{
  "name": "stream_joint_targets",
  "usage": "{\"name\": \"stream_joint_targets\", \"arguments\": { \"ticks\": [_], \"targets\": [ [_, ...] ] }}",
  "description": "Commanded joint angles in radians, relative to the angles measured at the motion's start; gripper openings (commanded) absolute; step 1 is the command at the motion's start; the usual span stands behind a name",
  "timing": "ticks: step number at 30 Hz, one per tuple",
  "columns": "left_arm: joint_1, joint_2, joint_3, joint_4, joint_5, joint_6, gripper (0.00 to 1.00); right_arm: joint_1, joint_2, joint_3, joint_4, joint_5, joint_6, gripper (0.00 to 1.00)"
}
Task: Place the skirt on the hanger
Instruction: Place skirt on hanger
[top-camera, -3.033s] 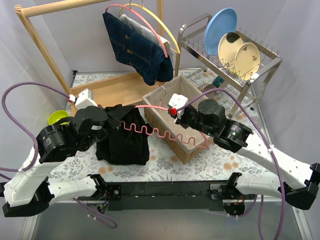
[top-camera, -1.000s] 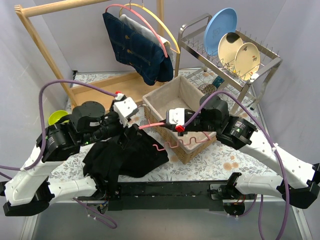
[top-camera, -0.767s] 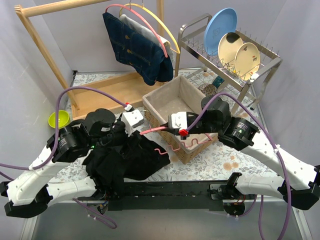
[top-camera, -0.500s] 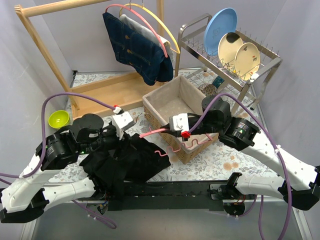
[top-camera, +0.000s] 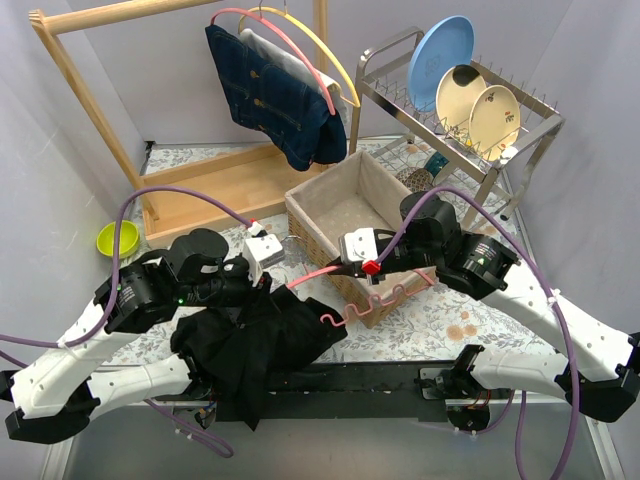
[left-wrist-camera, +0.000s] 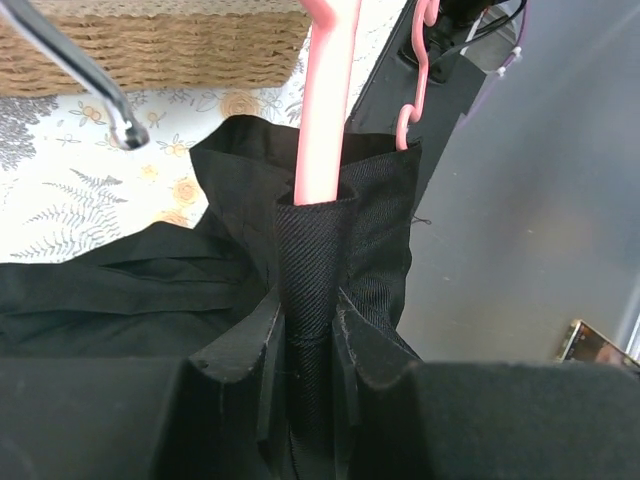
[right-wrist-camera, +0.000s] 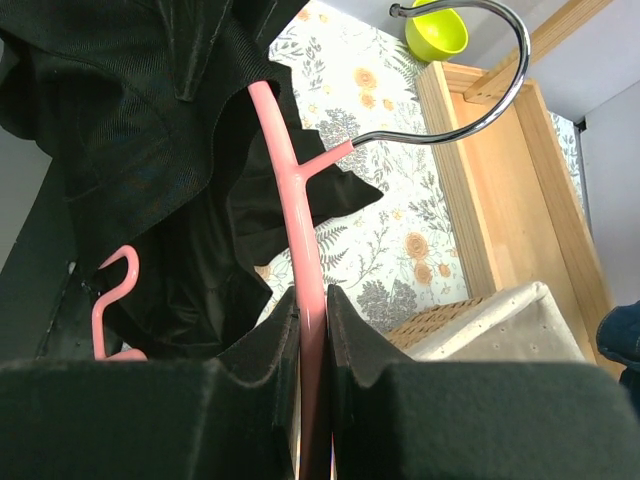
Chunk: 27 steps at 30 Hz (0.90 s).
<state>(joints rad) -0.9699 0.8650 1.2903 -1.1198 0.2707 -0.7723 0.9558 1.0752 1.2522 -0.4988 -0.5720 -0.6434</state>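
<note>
Left jaws are pressed tight on a bunched fold of the black skirt (left-wrist-camera: 300, 250), waistband cloth pinched between them. Straight ahead, the pink hanger (left-wrist-camera: 325, 100) has one arm tip poked into that same fold. Right jaws are clamped on the hanger's arm, close to the metal hook (right-wrist-camera: 470, 80). Its long axis therefore runs from right jaws across to left, high over the bench (top-camera: 440, 320) in front of the wicker basket (top-camera: 350, 205). The skirt sits on the hanger's left end only, heaped at the near bench edge. The left arm is nearer, and the pull probably goes along that axis, toward the right jaws.
</note>
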Motion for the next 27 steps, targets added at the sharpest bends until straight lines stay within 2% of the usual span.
{"name": "stream_joint_targets", "arguments": {
  "ticks": [1, 4, 5, 6, 8, 14, 15, 17, 23, 27],
  "targets": [
    [-0.006, 0.034, 0.001, 0.207, 0.078, -0.048, 0.0, 0.021, 0.015, 0.026, 0.212, -0.091, 0.054, 0.01],
    [-0.004, 0.017, -0.014, 0.242, 0.067, -0.071, 0.02, 0.021, 0.025, 0.033, 0.215, -0.097, 0.062, 0.01],
    [-0.004, 0.009, -0.019, 0.251, 0.065, -0.076, 0.05, 0.021, 0.028, 0.035, 0.215, -0.101, 0.065, 0.01],
    [-0.004, 0.006, -0.028, 0.259, 0.067, -0.082, 0.12, 0.021, 0.031, 0.038, 0.215, -0.106, 0.064, 0.01],
    [-0.004, 0.002, -0.04, 0.276, 0.074, -0.099, 0.17, 0.021, 0.042, 0.044, 0.215, -0.112, 0.065, 0.01],
    [-0.006, -0.018, -0.101, 0.319, 0.091, -0.143, 0.25, 0.021, 0.055, 0.043, 0.21, -0.138, 0.056, 0.01],
    [-0.006, -0.023, -0.109, 0.325, 0.091, -0.148, 0.23, 0.021, 0.057, 0.041, 0.212, -0.141, 0.054, 0.01],
    [-0.004, -0.023, -0.111, 0.321, 0.067, -0.151, 0.01, 0.021, 0.057, 0.035, 0.213, -0.137, 0.054, 0.01],
    [-0.004, -0.044, -0.066, 0.265, -0.004, -0.154, 0.0, 0.021, 0.046, 0.027, 0.206, -0.121, 0.034, 0.01],
    [-0.004, -0.052, -0.01, 0.203, -0.118, -0.136, 0.0, 0.021, 0.048, 0.004, 0.206, -0.124, 0.057, 0.01]
  ]
}}
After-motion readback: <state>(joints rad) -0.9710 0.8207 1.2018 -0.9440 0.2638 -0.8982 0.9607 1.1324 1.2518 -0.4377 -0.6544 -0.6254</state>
